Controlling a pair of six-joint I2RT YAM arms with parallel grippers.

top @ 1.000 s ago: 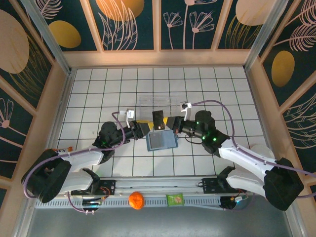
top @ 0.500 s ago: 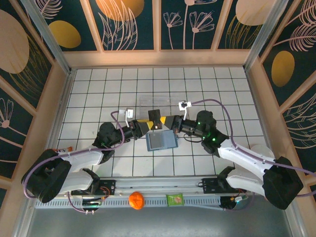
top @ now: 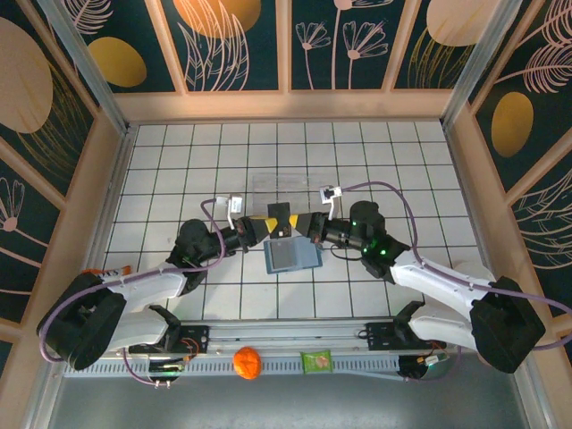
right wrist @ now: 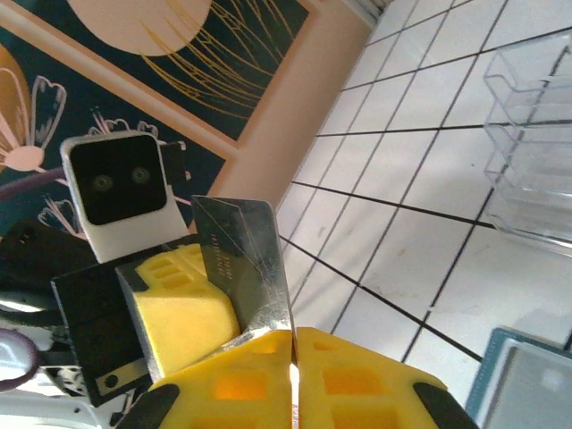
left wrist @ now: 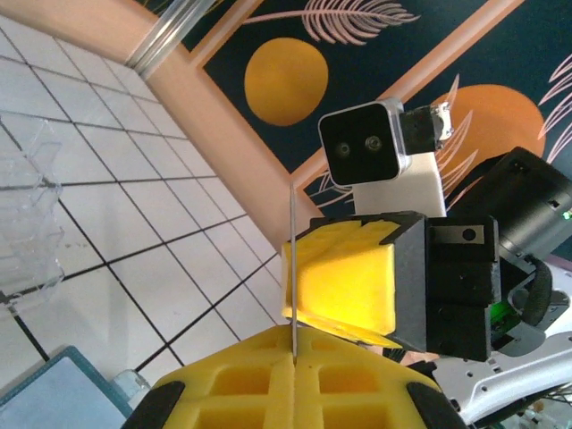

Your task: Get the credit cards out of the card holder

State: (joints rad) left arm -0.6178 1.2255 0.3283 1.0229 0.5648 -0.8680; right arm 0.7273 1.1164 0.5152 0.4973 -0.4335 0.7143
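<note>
Two tools, one credit card (top: pixel 284 216) pinched between them, that's the gist.

Starting on the left: the left tool (top: pixel 266 222) is clamped right down. From its wrist cam you can see its yellow pads (left wrist: pixel 223 357) squeezed together, with the card standing edge-on in the seam (just a thin line from that angle).

From above the card looks black. It's held up off the surface (top: pixel 179 161) in the gap between the two tools, out of the card holder (top: pixel 292 256). That lies flat on the white tiles just on the arm-base side of the card, teal rim and greyish panel facing up. The card's lower edge doesn't touch it. A clear plastic tray (top: pixel 286 186) sits near the card on the far side.

On the right, the right tool (top: pixel 305 222) is narrow too. Its pads (right wrist: pixel 357 357) are nearly touching, with a bottom corner of the card running into the slit, so both tools have hold of it.
</note>
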